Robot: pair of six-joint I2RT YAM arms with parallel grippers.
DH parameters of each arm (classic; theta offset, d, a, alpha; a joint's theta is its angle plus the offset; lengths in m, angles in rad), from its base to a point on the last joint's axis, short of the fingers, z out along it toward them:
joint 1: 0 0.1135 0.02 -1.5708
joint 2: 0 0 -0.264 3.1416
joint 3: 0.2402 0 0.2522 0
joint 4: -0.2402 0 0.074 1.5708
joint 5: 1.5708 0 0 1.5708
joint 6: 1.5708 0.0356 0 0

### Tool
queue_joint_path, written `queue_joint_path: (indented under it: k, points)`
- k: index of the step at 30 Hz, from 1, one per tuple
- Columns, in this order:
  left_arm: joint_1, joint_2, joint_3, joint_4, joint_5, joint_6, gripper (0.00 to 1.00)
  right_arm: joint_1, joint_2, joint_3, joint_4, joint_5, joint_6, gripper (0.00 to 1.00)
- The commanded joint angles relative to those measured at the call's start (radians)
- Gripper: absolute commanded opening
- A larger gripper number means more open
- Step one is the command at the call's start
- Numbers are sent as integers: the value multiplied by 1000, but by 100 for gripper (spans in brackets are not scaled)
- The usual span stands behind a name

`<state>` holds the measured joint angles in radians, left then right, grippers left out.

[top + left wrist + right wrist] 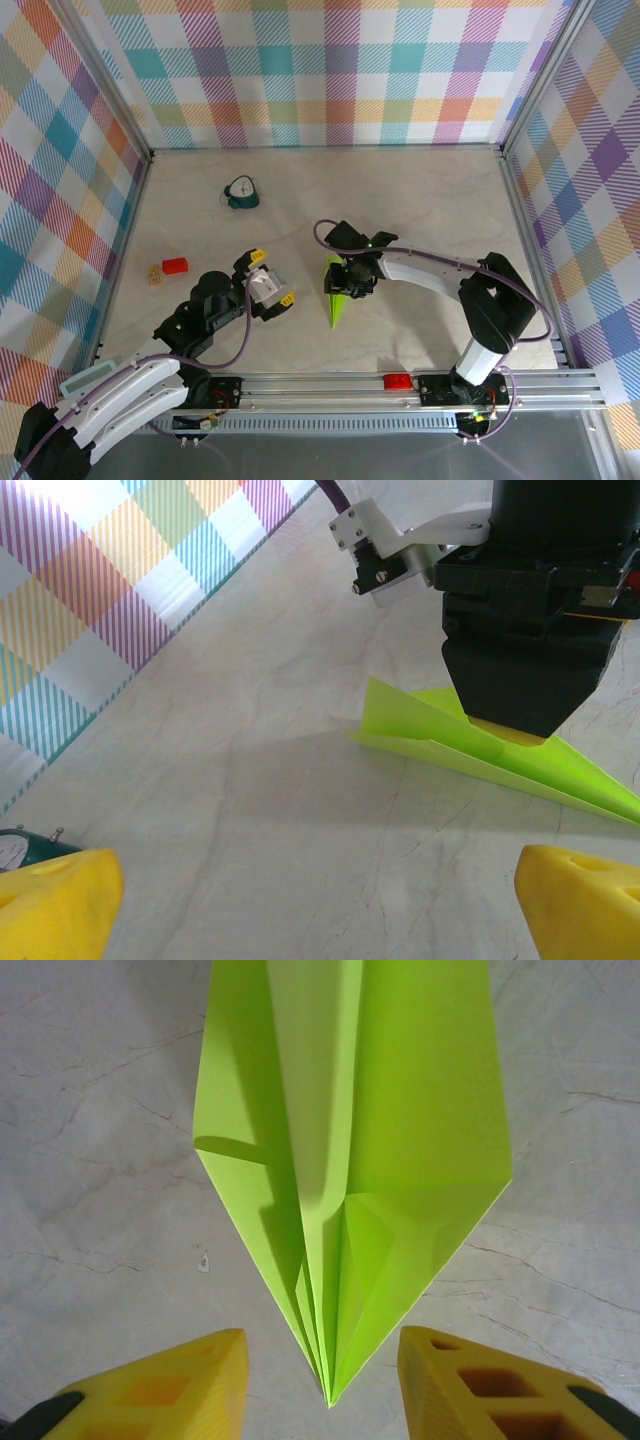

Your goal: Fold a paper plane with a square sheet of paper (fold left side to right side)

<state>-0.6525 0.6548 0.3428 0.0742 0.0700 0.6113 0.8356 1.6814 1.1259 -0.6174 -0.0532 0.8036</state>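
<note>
The square sheet of paper lies on the table folded into a slim lime-green paper plane [337,298], its point toward the near edge. In the right wrist view the paper plane [400,1140] shows a centre crease and layered wings. Its nose sits between my right gripper's [322,1380] yellow fingers [180,1385], with a gap on each side. From above, the right gripper [350,277] hangs over the plane's wide end. My left gripper [270,285] stands open to the plane's left with nothing between its fingers. In the left wrist view the plane [430,735] lies beneath the right gripper [515,725].
A small teal clock [241,193] stands at the back left. A red block [175,266] and a small tan block [154,274] lie near the left wall. Plaid walls close in three sides. The metal rail [330,385] runs along the near edge.
</note>
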Motion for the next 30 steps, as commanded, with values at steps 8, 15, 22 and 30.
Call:
queue_joint_path:
  k: [8,15,22,30]
  points:
    - [7,-12,-16,-2,14,8,100,2,73,15,20,-21,-6,38]
    - [8,-12,-18,-2,11,8,100,2,95,24,18,-6,-15,31]
    - [8,-12,-18,-2,10,9,100,2,121,42,26,-15,-20,28]
    - [7,-14,-19,-2,9,7,100,2,151,51,33,-15,-17,19]
